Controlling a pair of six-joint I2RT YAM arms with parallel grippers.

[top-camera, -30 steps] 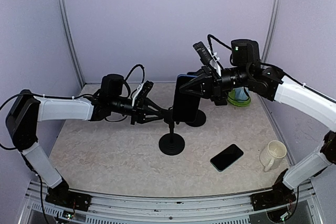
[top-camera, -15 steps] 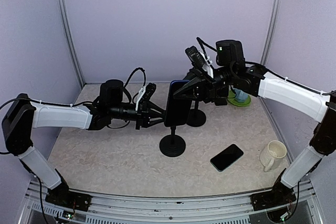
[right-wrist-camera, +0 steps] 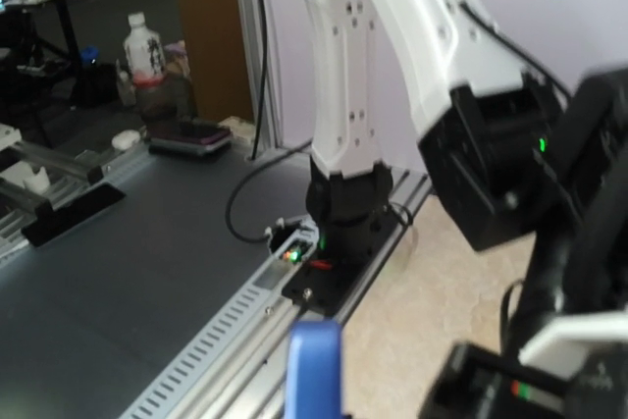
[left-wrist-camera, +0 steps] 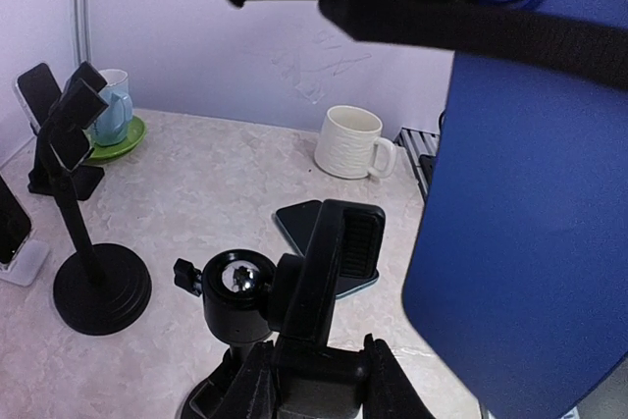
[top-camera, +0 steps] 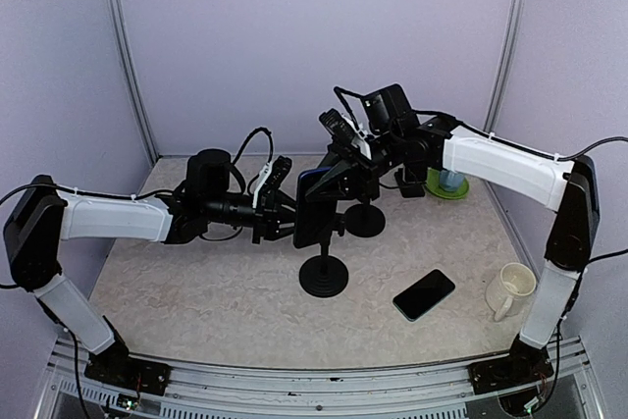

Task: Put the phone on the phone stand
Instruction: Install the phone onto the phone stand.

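Blue phone (top-camera: 312, 211), pinched in the right gripper (top-camera: 330, 180), hides the top of the phone stand (top-camera: 323, 277); left gripper (top-camera: 292, 218) grips that stand; we see a black phone (top-camera: 424, 293) and mug (top-camera: 510, 288) lower right.

Near right, flat on beige marbled tabletop (top-camera: 196, 291): slim black glass smartphone (top-camera: 424, 293). Just right of it, upright cream ceramic mug (top-camera: 510, 289). Far right: pale blue cup (top-camera: 450, 179) on round green saucer (top-camera: 446, 190), near spare black round-based stand (top-camera: 366, 223).
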